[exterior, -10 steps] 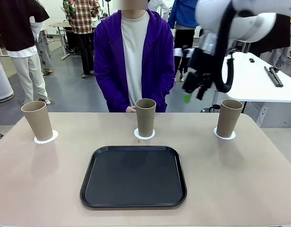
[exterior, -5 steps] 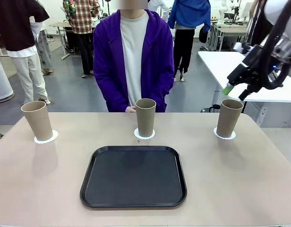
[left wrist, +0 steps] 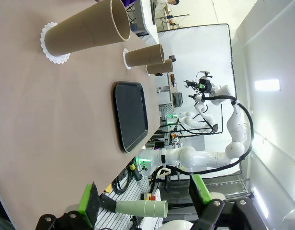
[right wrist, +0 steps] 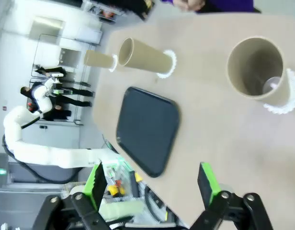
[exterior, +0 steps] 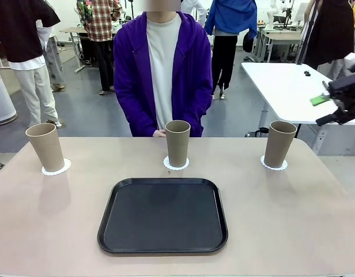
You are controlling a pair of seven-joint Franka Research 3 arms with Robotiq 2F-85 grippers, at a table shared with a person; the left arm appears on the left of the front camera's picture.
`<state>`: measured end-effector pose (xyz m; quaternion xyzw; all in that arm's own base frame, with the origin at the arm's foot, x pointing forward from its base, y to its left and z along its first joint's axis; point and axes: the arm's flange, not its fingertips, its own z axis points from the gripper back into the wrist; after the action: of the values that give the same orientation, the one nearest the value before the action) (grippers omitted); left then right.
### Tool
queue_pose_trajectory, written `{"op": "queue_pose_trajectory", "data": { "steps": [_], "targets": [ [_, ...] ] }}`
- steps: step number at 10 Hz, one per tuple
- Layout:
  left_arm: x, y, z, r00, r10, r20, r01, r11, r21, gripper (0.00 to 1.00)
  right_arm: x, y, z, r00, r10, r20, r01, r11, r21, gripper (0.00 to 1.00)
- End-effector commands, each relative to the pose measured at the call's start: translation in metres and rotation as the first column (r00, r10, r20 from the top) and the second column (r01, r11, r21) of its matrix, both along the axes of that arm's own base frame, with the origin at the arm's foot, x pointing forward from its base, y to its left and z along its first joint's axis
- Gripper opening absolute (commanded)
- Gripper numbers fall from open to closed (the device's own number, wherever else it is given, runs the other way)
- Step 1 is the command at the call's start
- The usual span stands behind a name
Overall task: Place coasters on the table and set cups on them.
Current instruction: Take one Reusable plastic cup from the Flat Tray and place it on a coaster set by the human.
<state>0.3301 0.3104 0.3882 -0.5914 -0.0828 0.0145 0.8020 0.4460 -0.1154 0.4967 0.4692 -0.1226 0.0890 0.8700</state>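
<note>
All three cups (exterior: 177, 143) already sit on their coasters (exterior: 176, 164) along the bench (exterior: 293, 219). Both grippers, left (left wrist: 145, 203) and right (right wrist: 152, 184), have jaws spread and empty; I'd just clear off without bumping anything.

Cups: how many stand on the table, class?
3: left cup, middle cup behind the tray, right cup, each on a coaster. None appear hidden.

White arm (right wrist: 47, 148), black gripper (right wrist: 152, 184) with green pads.
</note>
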Motion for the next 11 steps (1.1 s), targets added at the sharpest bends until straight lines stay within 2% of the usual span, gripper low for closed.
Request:
{"op": "queue_pose_trajectory", "data": {
  "steps": [1,3,5,8,11],
  "targets": [
    [-0.002,0.000,0.001,1.000,0.003,0.001,-0.003,1.000,0.003,1.00,-0.016,-0.026,-0.021,0.999,-0.033,0.014,0.031,0.990,0.134,1.00],
    [-0.002,0.000,0.001,1.000,0.003,0.001,-0.003,1.000,0.003,1.00,-0.026,-0.050,-0.044,0.998,-0.064,0.007,0.061,0.968,0.244,1.00],
    [-0.002,0.000,0.001,1.000,0.003,0.001,-0.003,1.000,0.003,1.00,-0.033,-0.066,-0.065,0.995,-0.088,-0.046,0.098,0.946,0.310,1.00],
    [-0.002,0.000,0.001,1.000,0.003,0.001,-0.003,1.000,0.003,1.00,-0.042,-0.081,-0.096,0.988,-0.092,-0.128,0.133,0.922,0.363,1.00],
    [-0.002,0.000,0.001,1.000,0.003,0.001,-0.003,1.000,0.003,1.00,-0.049,-0.092,-0.110,0.985,-0.078,-0.154,0.131,0.920,0.370,1.00]
  ]
}}
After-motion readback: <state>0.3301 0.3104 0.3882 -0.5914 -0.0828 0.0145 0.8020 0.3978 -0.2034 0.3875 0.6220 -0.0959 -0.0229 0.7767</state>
